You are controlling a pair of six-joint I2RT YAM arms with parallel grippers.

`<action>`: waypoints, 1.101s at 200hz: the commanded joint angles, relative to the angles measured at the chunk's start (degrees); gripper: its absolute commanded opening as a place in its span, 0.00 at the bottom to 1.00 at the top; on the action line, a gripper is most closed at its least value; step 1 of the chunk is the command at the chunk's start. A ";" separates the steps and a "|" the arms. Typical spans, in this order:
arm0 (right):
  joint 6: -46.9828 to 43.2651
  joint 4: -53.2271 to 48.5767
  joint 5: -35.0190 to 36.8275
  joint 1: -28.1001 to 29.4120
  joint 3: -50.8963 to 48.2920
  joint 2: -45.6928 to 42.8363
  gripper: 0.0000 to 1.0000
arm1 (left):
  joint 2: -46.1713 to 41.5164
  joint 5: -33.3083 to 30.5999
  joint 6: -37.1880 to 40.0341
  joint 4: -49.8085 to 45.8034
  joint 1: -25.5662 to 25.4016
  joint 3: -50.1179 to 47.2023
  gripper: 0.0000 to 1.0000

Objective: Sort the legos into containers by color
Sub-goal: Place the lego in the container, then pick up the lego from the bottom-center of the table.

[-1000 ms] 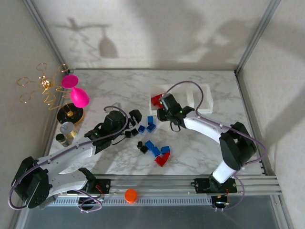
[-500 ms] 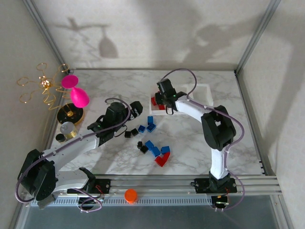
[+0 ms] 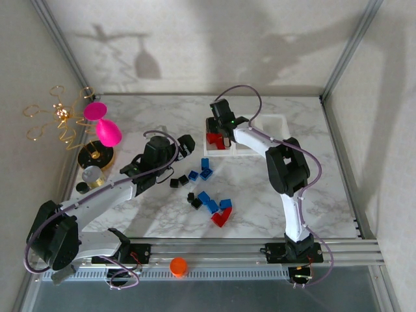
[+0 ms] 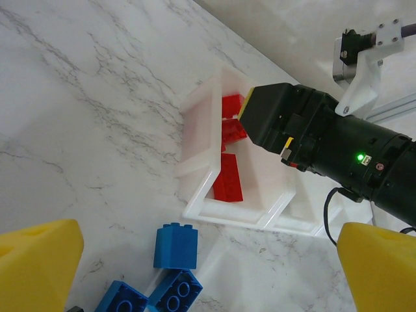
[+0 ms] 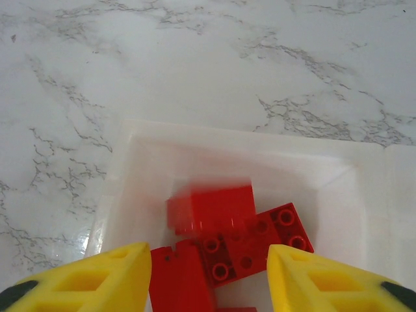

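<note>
The containers (image 3: 273, 120) are a row of white bins at the back of the table. My right gripper (image 3: 219, 127) hangs over the leftmost bin (image 5: 130, 169), jaws apart (image 5: 208, 276). Below them a red brick (image 5: 211, 208) is motion-blurred above other red legos (image 5: 260, 247) in the bin. My left gripper (image 3: 184, 146) is open (image 4: 208, 273) above blue legos (image 4: 175, 246), gripping nothing. On the marble lie blue legos (image 3: 205, 169), black legos (image 3: 174, 182) and a red and blue cluster (image 3: 220, 212).
A pink goblet (image 3: 107, 130) and a gold wire stand (image 3: 58, 120) are at the left edge, with a metal cylinder (image 3: 93, 175) near them. An orange cap (image 3: 178, 266) sits on the front rail. The two other bins lie to the right of the red one.
My right gripper swung from beside the blue legos up to the leftmost bin, opened, and let go of a red brick. My left gripper crept slightly away from the blue legos.
</note>
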 commanded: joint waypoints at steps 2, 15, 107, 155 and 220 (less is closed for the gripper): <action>-0.43 -0.13 -0.83 -0.29 -0.39 -3.03 0.51 | -0.37 0.73 1.24 0.63 0.52 1.97 1.00; -0.25 0.77 -2.01 -0.21 -2.37 -5.12 0.51 | -0.54 0.89 1.34 0.43 0.46 2.14 1.00; 2.46 0.46 -7.38 1.69 -20.42 -22.42 0.60 | -4.60 2.92 -0.36 -0.88 -0.65 -1.76 0.99; 5.00 -4.26 -5.70 5.96 -29.37 -30.45 0.65 | -7.63 2.76 -1.83 -2.70 -2.67 -5.82 1.00; 13.61 -10.27 -1.51 14.82 -42.14 -41.03 0.72 | -12.49 1.33 -2.73 -6.61 -5.40 -10.17 1.00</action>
